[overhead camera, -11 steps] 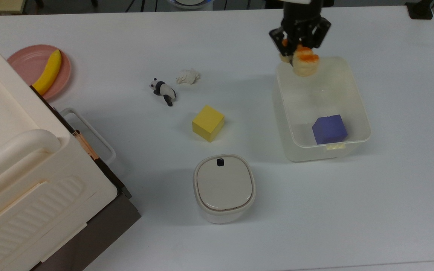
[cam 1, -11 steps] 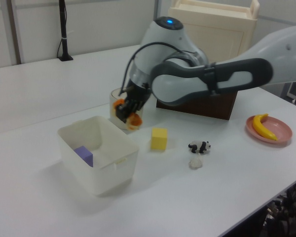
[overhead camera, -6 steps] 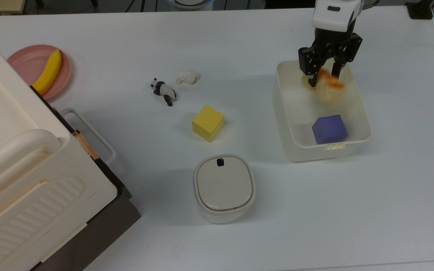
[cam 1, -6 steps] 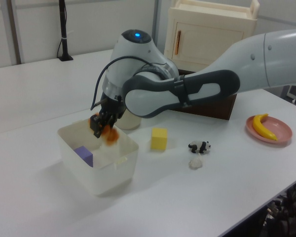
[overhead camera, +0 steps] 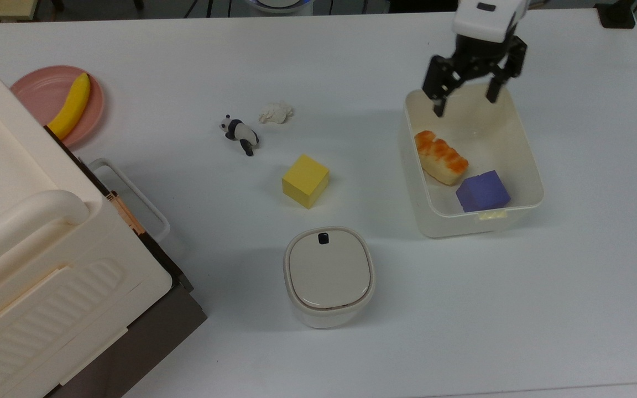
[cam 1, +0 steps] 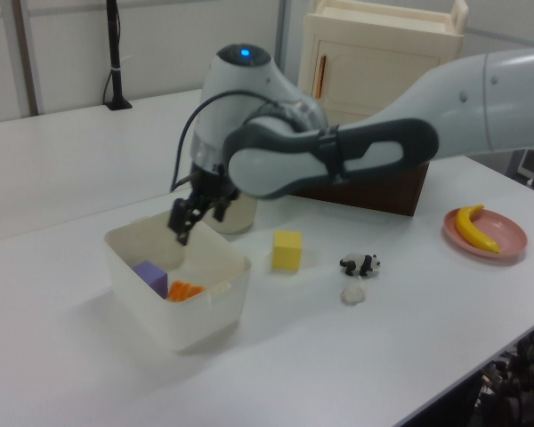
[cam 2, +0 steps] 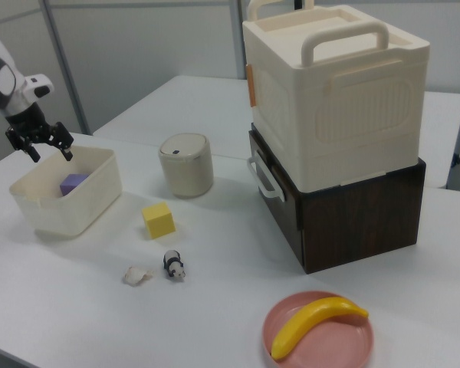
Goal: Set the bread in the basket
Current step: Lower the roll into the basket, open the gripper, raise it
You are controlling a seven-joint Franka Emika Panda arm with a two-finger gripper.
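Since the bread (overhead camera: 440, 157) already lies inside the basket (overhead camera: 534, 166), right of centre in the top view and touching the purple cube (overhead camera: 483, 190), your main risk is the gripper (overhead camera: 465, 99): its fingers are spread wide and empty over the basket's upper rim, so a sideways pull could catch that wall and drag the tub. Upper right of the frame, the table (overhead camera: 584, 276) is bare except for a black stand base.

From the left view, the gripper (cam 1: 196, 215) hangs above the basket (cam 1: 200, 316) at centre left; the round container behind it crowds that side.

From the right view, the gripper (cam 2: 40, 144) sits upper left over the basket (cam 2: 84, 201); lift straight up.
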